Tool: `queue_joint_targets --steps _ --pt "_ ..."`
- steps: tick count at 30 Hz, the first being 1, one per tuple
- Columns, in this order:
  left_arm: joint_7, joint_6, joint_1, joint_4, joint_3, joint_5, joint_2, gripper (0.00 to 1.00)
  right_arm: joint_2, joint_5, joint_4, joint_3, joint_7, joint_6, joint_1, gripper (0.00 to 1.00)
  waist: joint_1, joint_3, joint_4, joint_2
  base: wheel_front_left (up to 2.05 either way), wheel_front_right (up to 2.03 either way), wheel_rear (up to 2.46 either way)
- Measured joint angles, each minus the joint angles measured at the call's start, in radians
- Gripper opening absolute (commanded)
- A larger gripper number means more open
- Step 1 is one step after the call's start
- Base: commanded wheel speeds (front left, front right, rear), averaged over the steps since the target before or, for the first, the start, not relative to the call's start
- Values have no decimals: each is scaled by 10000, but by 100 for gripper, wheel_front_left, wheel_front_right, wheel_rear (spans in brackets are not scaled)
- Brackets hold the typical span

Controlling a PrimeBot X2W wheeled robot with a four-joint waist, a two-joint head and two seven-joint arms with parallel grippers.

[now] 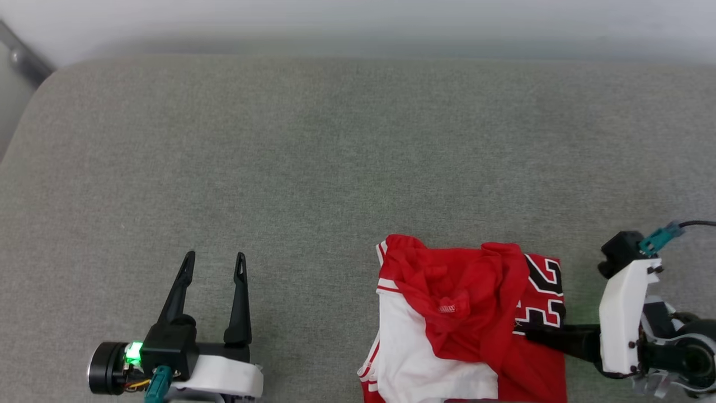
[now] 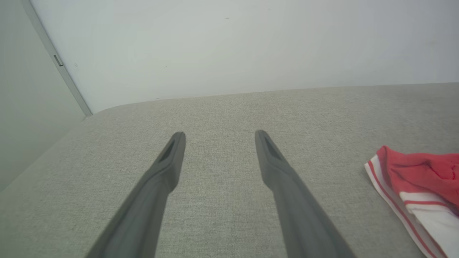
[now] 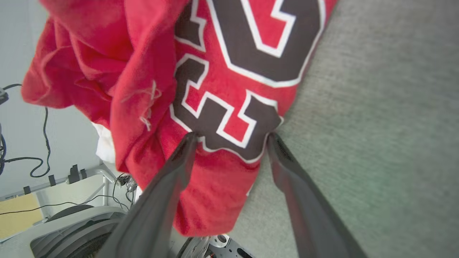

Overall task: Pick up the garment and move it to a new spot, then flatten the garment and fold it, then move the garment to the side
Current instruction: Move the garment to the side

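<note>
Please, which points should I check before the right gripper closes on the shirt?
1. Right gripper open: ok, fingers spread.
2. Its fingertips at the edge of the shirt: ok.
3. One finger under the shirt: cannot tell.
4. Left gripper open, apart from the shirt: ok.
5. Shirt lying flat: not ok, it is bunched.

The garment is soft, matt knit cloth. Its black numerals look like a smoother applied print, though the close view leaves that unsure. The grey surface under it is woven fabric, matt and faintly coarse. The left gripper has fingers of smooth, dark matt plastic. The right arm's white wrist shell is smooth plastic with a faint sheen.
</note>
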Motion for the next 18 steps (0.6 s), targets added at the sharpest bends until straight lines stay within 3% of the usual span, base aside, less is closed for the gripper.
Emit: queue_joint_targets --steps 10,11,12,18 --pt "-2 -36 -451 -6 -113 81 2 100 27 322 579 815 -708 10 -292 100 -1 640 353 0 0 0 0" --pt "0 -35 -457 6 -123 79 2 100 -29 336 598 903 -803 12 -324 39 -1 660 372 0 0 0 0" --pt "0 -33 -457 13 -140 79 -2 100 -84 349 619 982 -907 12 -352 0 -1 669 388 0 0 0 0" --pt "0 12 -453 123 -178 59 -12 100 -564 351 493 1708 -1701 6 -530 0 0 461 422 0 0 0 0"
